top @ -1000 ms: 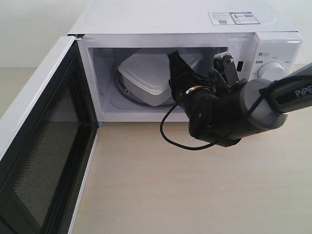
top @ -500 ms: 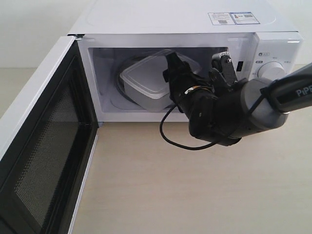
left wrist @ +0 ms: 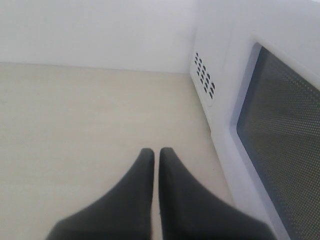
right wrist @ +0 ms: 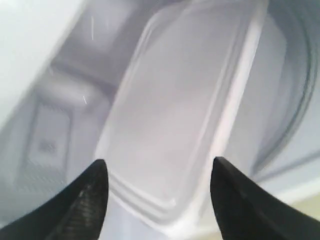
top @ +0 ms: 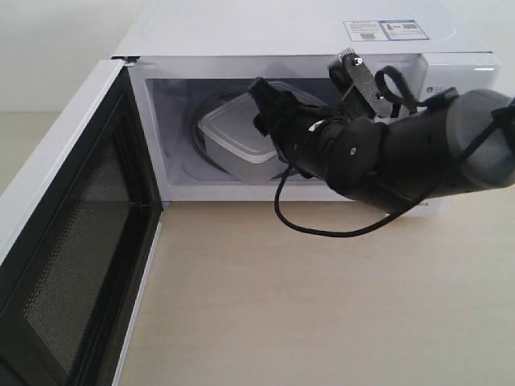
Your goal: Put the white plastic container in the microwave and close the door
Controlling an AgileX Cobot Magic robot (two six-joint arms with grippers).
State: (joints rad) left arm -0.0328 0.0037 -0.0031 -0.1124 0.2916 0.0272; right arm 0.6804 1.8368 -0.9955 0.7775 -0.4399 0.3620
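The white plastic container (top: 235, 127) is sitting inside the microwave (top: 282, 32), lid on, on the round turntable (top: 200, 137), left of the middle of the cavity and turned a bit cornerwise to the opening.

Stuff around it: the door (top: 72, 241) is swung wide open on the left, black inner face and mesh window facing the cavity, so nothing blocks the opening on that side. The right arm (top: 418, 157) is the thing in the way. It comes in from the right, fills the right half of the opening and hides most of the control panel. A black cable (top: 310, 231) loops down off its wrist over the desk (top: 322, 314) just in front of the microwave. There are a couple of stickers (top: 386, 30) on the top.

The right claw (right wrist: 157, 165) is pointing into the cavity with its jaws spread wide, one either side of the container's near end. It's not squeezing the box, and I can't tell if a finger brushes it.

The left claw (left wrist: 156, 152) is outside the door, low over bare desk, with its jaws pressed nearly together on nothing. It's near the door's outer face, with the vent holes (left wrist: 204, 80) in the microwave's side beyond.
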